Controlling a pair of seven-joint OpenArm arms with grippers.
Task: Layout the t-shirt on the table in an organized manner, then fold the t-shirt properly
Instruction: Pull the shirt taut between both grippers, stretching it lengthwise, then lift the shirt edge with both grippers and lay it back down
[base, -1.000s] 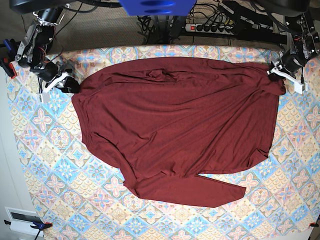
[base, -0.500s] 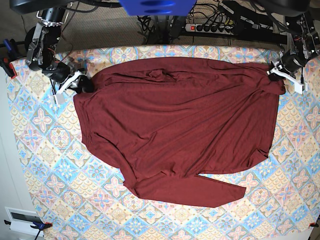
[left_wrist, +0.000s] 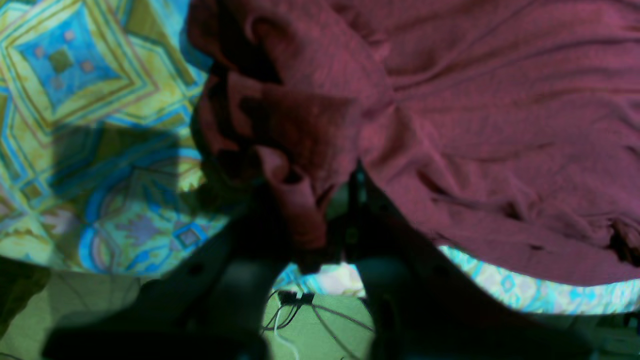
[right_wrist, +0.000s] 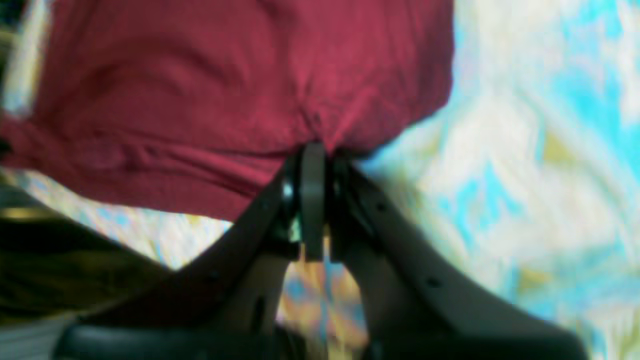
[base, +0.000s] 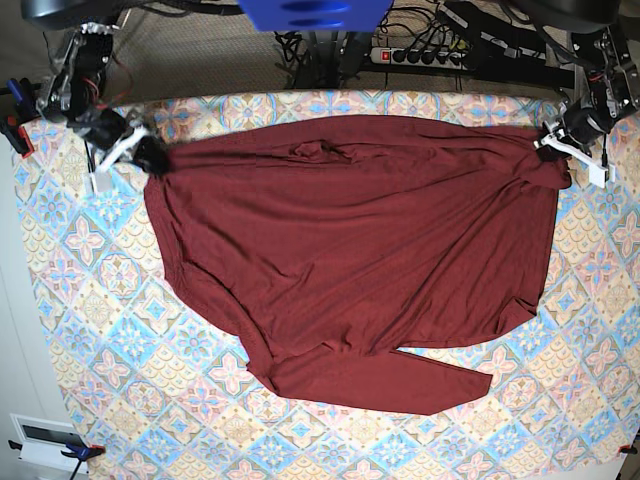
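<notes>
The t-shirt (base: 350, 250) is lying spread across the middle of the tabletop (base: 100, 330), its far edge running from about ten o'clock to two o'clock in the base view, with one long sleeve trailing out toward five o'clock. It is not flat: creases are fanning across the body and the lower hem is sitting crooked.

The right gripper (base: 150, 158) is sitting at the garment's ten o'clock corner. In the right wrist view its jaws are pressing together on a gathered pinch of maroon cloth (right_wrist: 320, 132), so it is gripping the t-shirt. The left gripper (base: 548, 146) is working at the two o'clock corner; in the left wrist view a bunched fold of fabric (left_wrist: 295, 200) is sitting between its jaws, which are closing on it.

Judging from this, the layout step is underway, with both arms holding opposite far corners so the cloth can be stretched. The next move probably calls for pulling the two corners apart along the nine-to-three line until the top edge is running taut and straight, then dragging or lowering the body so the creases are easing out. The thin jersey may be slipping from a small pinch, so the pull should be staying gentle and even.
</notes>
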